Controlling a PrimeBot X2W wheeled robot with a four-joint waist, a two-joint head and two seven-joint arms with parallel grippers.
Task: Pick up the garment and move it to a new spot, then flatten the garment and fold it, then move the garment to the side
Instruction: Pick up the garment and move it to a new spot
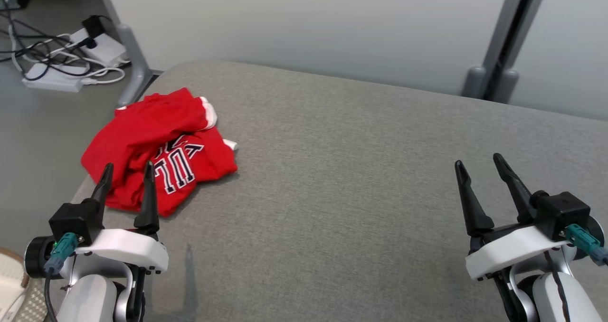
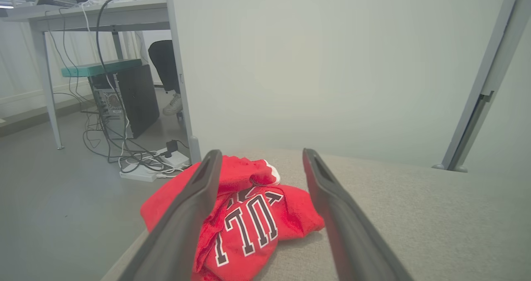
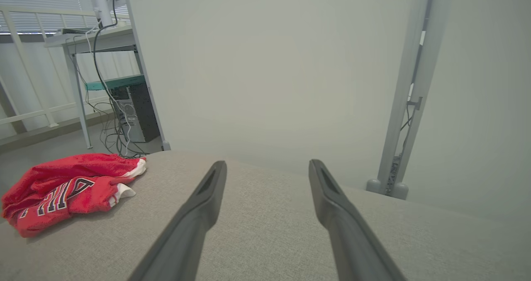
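The garment (image 1: pixel 156 148) is a red jersey with dark, white-edged letters and white trim. It lies crumpled near the far left corner of the grey padded table (image 1: pixel 361 170). My left gripper (image 1: pixel 128 170) hovers just in front of it, open, with nothing between its fingers. The left wrist view looks past those fingers onto the garment (image 2: pixel 244 214). At the near right my right gripper (image 1: pixel 479 163) stands open and empty, far from the jersey. From the right wrist the garment (image 3: pixel 66 190) lies well off to the left.
The table's left edge runs just beside the jersey. Beyond it on the floor lie power strips and tangled cables (image 1: pixel 61 61), by a grey frame leg (image 1: pixel 133 56). A pale wall stands behind the table, with a grey post (image 1: pixel 503 42) at the far right.
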